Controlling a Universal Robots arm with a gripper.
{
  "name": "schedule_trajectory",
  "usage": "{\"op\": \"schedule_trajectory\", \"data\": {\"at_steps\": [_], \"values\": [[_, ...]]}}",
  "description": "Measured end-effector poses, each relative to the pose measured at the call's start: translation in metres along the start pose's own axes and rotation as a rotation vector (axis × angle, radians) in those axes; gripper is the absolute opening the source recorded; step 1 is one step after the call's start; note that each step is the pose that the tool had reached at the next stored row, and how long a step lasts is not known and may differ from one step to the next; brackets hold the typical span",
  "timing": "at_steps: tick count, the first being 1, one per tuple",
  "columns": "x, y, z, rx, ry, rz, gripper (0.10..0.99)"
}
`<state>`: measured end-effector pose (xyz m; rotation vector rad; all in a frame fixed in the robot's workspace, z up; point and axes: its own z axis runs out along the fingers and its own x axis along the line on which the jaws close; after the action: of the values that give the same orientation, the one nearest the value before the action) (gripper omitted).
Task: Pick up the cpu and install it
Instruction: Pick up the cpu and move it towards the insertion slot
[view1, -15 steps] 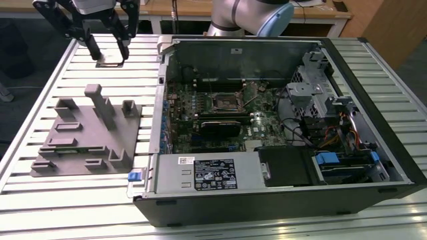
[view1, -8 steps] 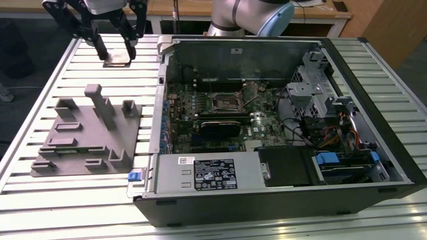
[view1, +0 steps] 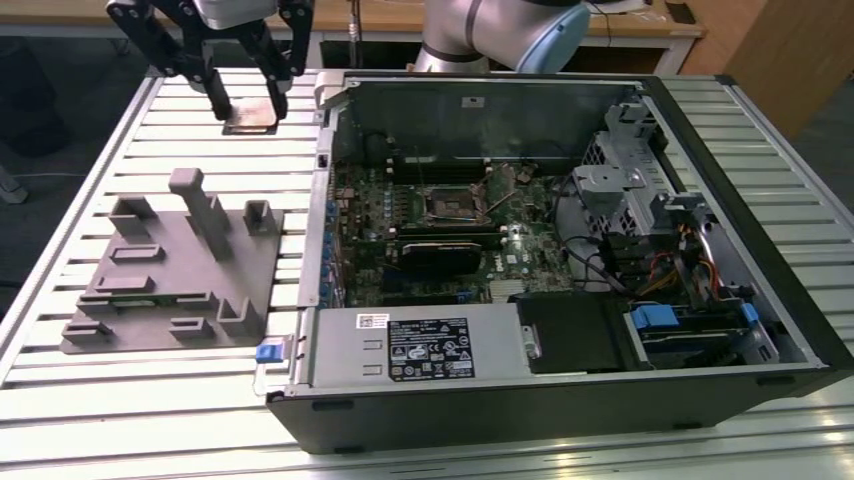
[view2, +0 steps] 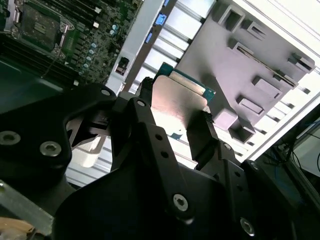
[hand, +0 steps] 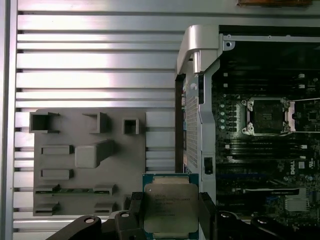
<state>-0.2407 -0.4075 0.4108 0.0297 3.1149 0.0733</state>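
My gripper (view1: 251, 110) hangs high above the table at the back, on the exterior view's left of the open computer case (view1: 561, 250), and is shut on the cpu (view1: 251, 118). The cpu (hand: 170, 207) is a flat square chip with a pale metal top and a thin green edge, held between the two black fingers (hand: 207, 210). The second wrist view also shows the cpu (view2: 177, 100) gripped at its two sides. The empty black-framed motherboard socket (view1: 447, 203) lies inside the case, also seen as the socket (hand: 265, 116) and the socket (view2: 40, 22).
A grey fixture (view1: 174, 270) with upright posts and slots lies on the slatted table (view1: 134, 400), on the exterior view's left of the case. Inside the case are a thin black card, drive cages and cables (view1: 667, 240). The arm's base (view1: 494, 35) stands behind the case.
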Motion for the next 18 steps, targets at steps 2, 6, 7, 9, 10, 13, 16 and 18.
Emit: {"op": "schedule_trajectory", "data": {"at_steps": [2,6,7,9,10,13,16,18], "values": [[-0.0044,0.0001,0.0001,0.0,0.0,0.0,0.529],[-0.0121,0.0002,0.0003,0.0,0.0,0.0,0.529],[-0.0139,0.0003,0.0004,0.0,0.0,0.0,0.529],[-0.0176,0.0003,0.0005,0.0,0.0,0.0,0.529],[-0.0194,0.0004,0.0005,0.0,0.0001,0.0,0.529],[-0.0248,0.0004,0.0007,0.0,0.0,0.0,0.529],[-0.0307,0.0006,0.0008,0.0,0.0,0.0,0.529],[-0.0342,0.0006,0.0009,0.0,0.0,0.0,0.529]]}}
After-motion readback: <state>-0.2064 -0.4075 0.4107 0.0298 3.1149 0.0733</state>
